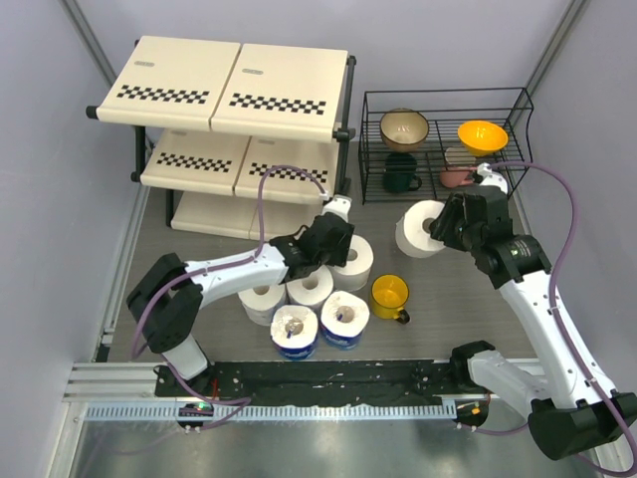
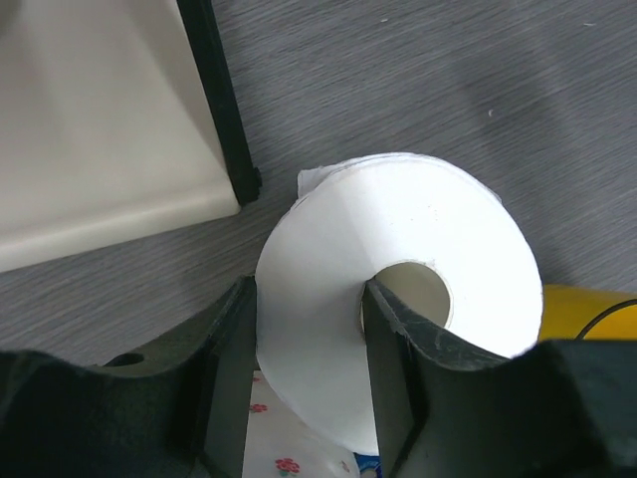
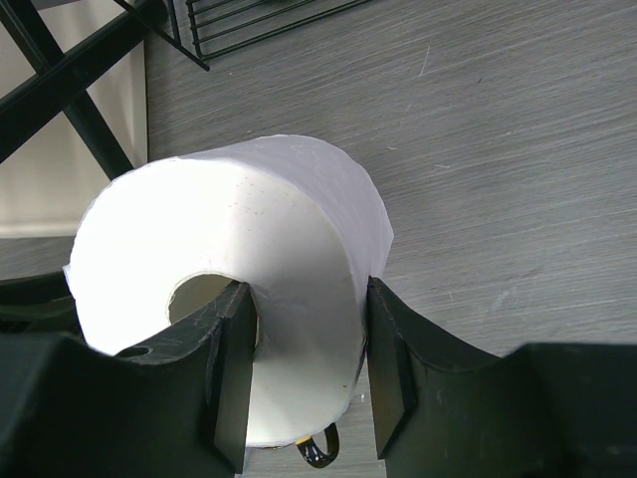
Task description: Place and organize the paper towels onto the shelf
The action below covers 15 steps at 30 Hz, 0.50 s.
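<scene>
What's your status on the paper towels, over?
Left gripper shut on first bare roll, finger in core. Right gripper shut on second bare roll, same. No rolls seen on shelf; four rolls on table. Yellow mug beside them.

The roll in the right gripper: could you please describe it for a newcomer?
Find the black wire rack at the back right. Just in front of it, the right gripper pinches a bare white roll through its core. It alone sits apart from the five rolls clustered by the yellow mug.
</scene>
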Available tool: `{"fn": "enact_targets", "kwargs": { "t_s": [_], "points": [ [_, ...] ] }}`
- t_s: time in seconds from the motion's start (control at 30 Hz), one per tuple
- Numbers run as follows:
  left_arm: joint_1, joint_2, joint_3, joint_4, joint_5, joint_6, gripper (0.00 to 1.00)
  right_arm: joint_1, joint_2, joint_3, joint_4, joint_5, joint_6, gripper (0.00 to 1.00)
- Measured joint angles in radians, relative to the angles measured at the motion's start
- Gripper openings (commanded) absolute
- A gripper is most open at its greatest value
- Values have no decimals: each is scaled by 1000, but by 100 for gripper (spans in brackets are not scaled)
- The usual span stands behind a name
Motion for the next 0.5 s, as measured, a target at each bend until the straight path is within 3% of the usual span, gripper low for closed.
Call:
{"fn": "enact_targets", "kwargs": {
  "t_s": [0.5],
  "points": [
    [0, -42, 156, -103, 100, 25, 29, -7, -29, -7, -9, 6, 0, 11]
  ]
}}
